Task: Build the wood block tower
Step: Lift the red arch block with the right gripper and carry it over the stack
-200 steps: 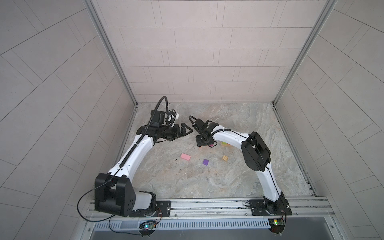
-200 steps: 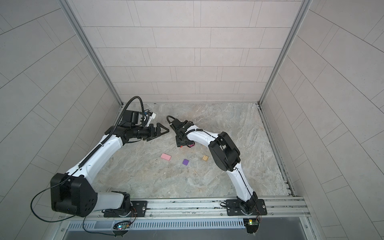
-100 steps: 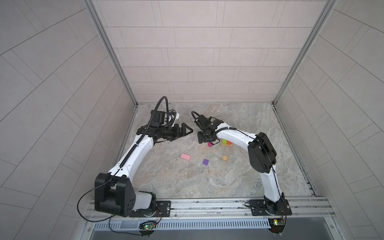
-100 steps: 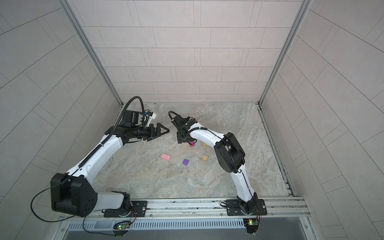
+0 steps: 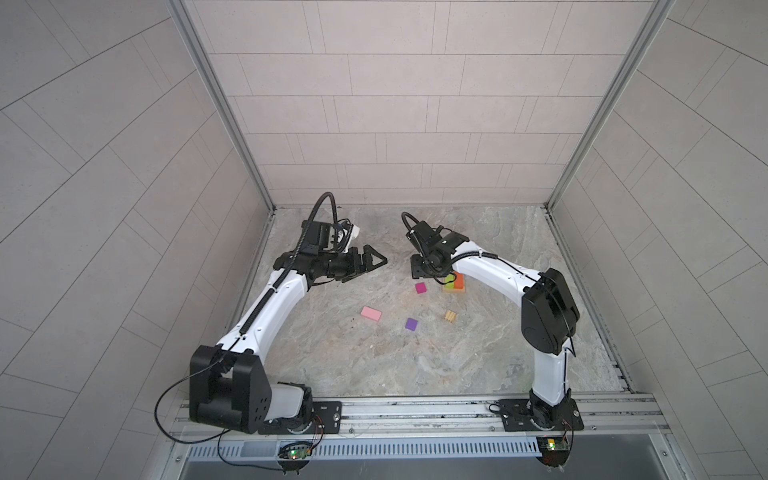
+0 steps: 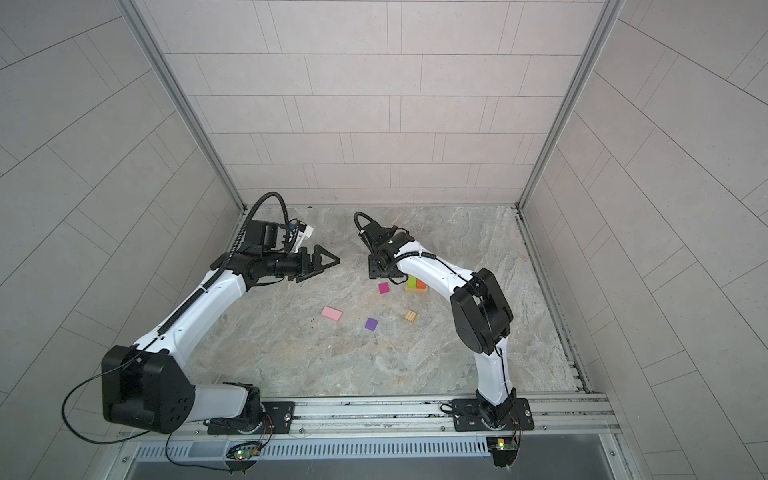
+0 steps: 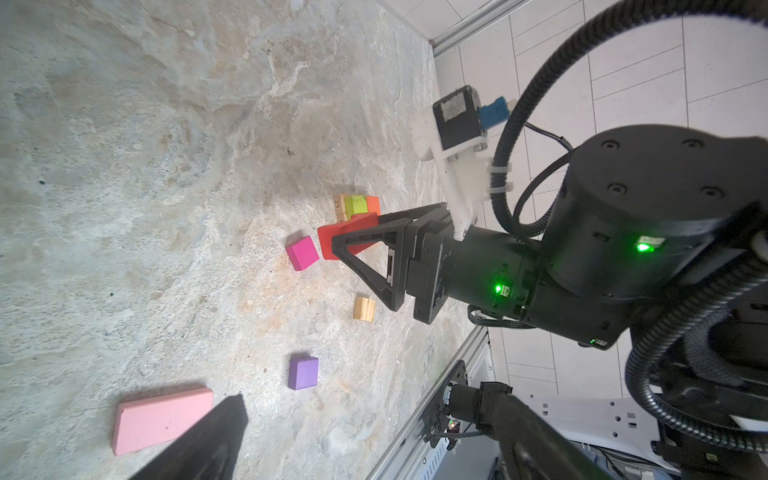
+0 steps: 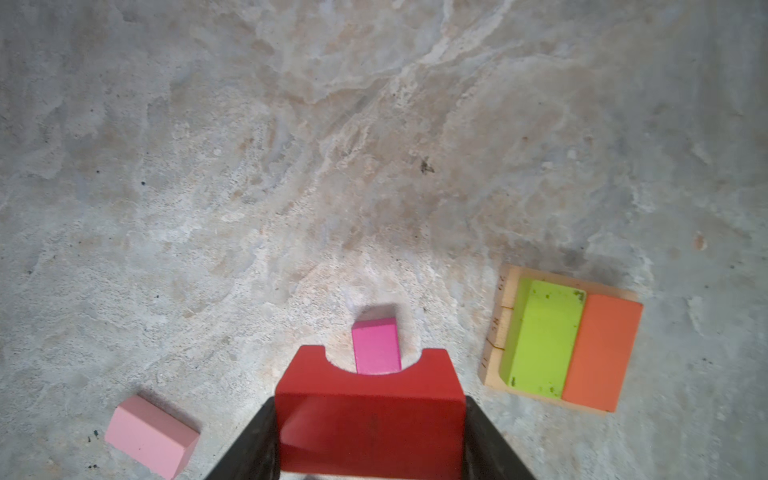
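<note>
My right gripper (image 8: 370, 404) is shut on the red arch (image 8: 370, 386), its notch facing away from the camera. It hovers above the floor, just left of the started tower (image 5: 454, 284). That tower has tan bars at the bottom with a lime green block (image 8: 542, 338) and an orange block (image 8: 598, 353) side by side on top. The magenta cube (image 5: 420, 288) lies near the arch. A pink rectangle (image 5: 371, 313), a purple cube (image 5: 411, 324) and a small tan block (image 5: 450, 316) lie loose nearer the front. My left gripper (image 5: 380, 264) hangs open and empty, off to the left.
Tiled walls close in the marble floor (image 5: 415, 365) on three sides. A metal rail (image 5: 415, 409) runs along the front. The right arm's elbow (image 5: 548, 316) rises to the right of the blocks.
The right gripper has carried the red arch a little to the right, toward the green and orange blocks, uncovering the magenta cube. The left arm has stayed still.
</note>
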